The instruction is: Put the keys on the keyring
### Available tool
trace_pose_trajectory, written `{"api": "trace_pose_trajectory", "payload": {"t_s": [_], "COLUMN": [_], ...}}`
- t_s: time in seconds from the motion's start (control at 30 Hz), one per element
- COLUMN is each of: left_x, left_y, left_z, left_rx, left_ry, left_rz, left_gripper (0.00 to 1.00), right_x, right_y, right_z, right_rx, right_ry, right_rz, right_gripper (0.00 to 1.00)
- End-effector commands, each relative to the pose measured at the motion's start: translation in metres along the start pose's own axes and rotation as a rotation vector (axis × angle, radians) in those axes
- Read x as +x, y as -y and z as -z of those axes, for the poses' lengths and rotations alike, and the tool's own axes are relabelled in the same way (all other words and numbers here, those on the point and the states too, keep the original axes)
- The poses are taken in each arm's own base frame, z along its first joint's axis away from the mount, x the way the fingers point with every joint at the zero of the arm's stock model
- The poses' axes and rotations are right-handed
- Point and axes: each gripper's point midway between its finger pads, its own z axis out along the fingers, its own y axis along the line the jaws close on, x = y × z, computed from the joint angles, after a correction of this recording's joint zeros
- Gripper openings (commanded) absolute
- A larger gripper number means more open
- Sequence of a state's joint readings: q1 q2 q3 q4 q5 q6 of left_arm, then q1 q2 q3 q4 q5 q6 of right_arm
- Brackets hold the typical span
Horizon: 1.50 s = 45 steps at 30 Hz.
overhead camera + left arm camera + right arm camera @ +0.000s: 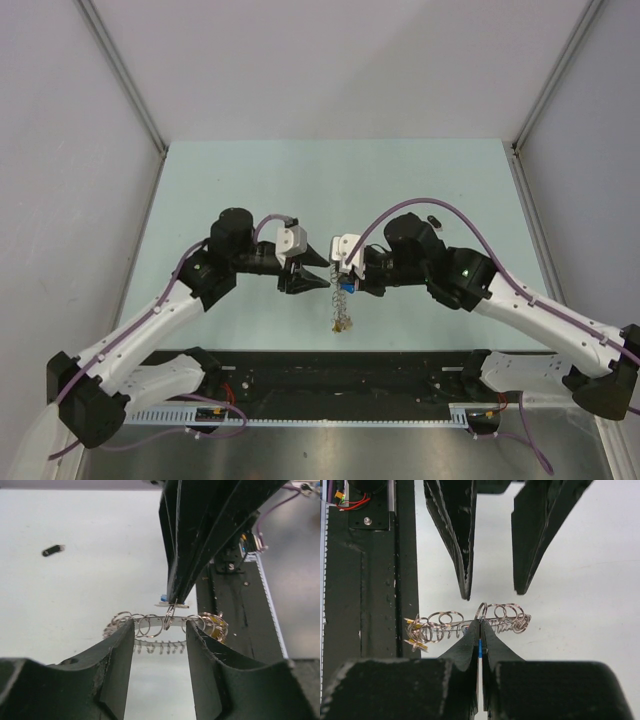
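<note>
Status: right gripper (480, 629) is fully closed, its 2 fingers pinching the blue key (479, 652) by the plastic head, so only a thin blue sliver shows between them. A small wire loop stands up just past the fingertips, against the keyring (470, 622); whether it belongs to the key or to the ring I cannot tell. Left gripper (160, 624) faces it tip to tip, about half open and holding nothing, with 1 finger on either side of the ring's middle coils. The keyring stretches crosswise between the 2 grippers in the air over the table (250, 180). It is fully lifted. Yellow key (218, 626) sits at the ring's near end and is probably threaded already, though this is not confirmed. Black key (432, 218) lies loose, well apart, behind the right arm. Handling judgement: the ring is light, springy wire that will likely flex and slide rather than resist, so the left gripper should clamp across several coils beside the target loop. Keys are tiny, stiff and smooth-bladed, so take them by the head. The table is pale, smooth and matte. Plain white walls (60, 120) enclose it on 3 sides, and a black rail (330, 370) runs along the near edge.
</note>
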<state>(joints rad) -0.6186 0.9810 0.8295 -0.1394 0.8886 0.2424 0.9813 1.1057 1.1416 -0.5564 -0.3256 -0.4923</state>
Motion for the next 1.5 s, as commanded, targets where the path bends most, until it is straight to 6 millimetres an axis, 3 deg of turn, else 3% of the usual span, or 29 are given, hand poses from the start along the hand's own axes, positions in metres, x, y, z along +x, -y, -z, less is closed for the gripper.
{"api": "trace_pose_trajectory", "payload": {"t_s": [0.0, 0.13, 0.8, 0.9, 0.93, 0.97, 1.23, 1.47], "left_x": [-0.006, -0.003, 0.005, 0.004, 0.003, 0.003, -0.001, -0.005], "left_y": [0.019, 0.023, 0.024, 0.023, 0.023, 0.023, 0.019, 0.015], "left_z": [-0.003, -0.006, -0.013, -0.012, -0.012, -0.012, -0.01, -0.007], "left_rx": [0.142, 0.156, 0.161, 0.154, 0.151, 0.147, 0.108, 0.067], "left_ry": [-0.003, -0.02, -0.058, -0.059, -0.058, -0.056, -0.045, -0.039], "left_rz": [-0.029, -0.038, -0.013, -0.016, -0.018, -0.02, -0.018, -0.022], "left_gripper": [0.51, 0.5, 0.24, 0.12, 0.02, 0.0, 0.01, 0.0], "right_x": [-0.03, -0.033, -0.035, -0.034, -0.034, -0.033, -0.013, 0.0], "right_y": [0.004, 0.001, -0.003, -0.004, -0.004, -0.003, 0.006, -0.001], "right_z": [0.006, 0.005, -0.002, -0.001, 0.0, 0.0, 0.013, 0.021], "right_rx": [-0.013, -0.03, -0.051, -0.051, -0.048, -0.044, 0.034, 0.047], "right_ry": [0.07, 0.075, 0.068, 0.064, 0.064, 0.059, -0.03, -0.054], "right_rz": [0.051, 0.061, 0.067, 0.067, 0.067, 0.064, 0.012, -0.032], "right_gripper": [0.0, 0.0, 0.0, 0.0, 0.0, 0.0, 0.0, 0.0]}}
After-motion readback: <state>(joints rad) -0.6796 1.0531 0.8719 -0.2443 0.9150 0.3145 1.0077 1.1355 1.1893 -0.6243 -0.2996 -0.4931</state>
